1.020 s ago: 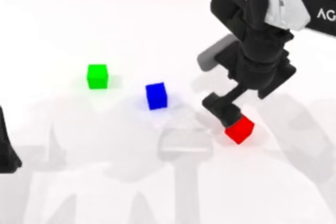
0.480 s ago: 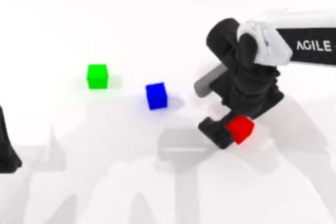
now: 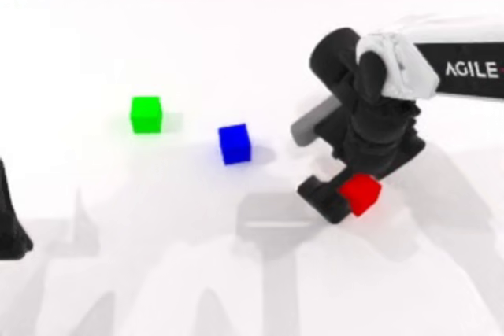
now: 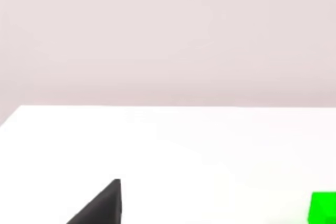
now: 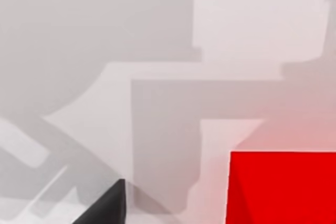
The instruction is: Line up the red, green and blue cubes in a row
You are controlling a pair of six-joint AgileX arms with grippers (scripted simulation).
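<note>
The right claw [image 3: 346, 194] is down on the surface [image 3: 236, 53] at the right side, with the red cube [image 3: 361, 193] at its tip. One black finger [image 3: 323, 194] shows just left of the cube, touching or nearly touching its side; the other finger is hidden under the wrist, so whether the claw has pinched the cube or merely straddles it cannot be told from above. The right wrist view does not settle it either: the cube fills one corner and a single dark fingertip [image 5: 105, 205] sits apart from it, with bare surface between. My reading is that the arm is low like this because red is the outlier to be gripped and carried into line.

The blue cube [image 3: 235, 144] rests near the middle, and the green cube [image 3: 146, 114] lies left of it and a little farther back, well apart. Red sits right of blue and nearer the front edge, so the three fall roughly along one slanting line from back-left to front-right — not yet an even row.

A cube has no long axis to speak of. Red looks turned slightly, one corner toward the front; green and blue sit closer to square with the surface edges.

The left claw [image 3: 12, 230] is parked at the far left edge, only a dark sliver in view — its fingers' state cannot be told.
</note>
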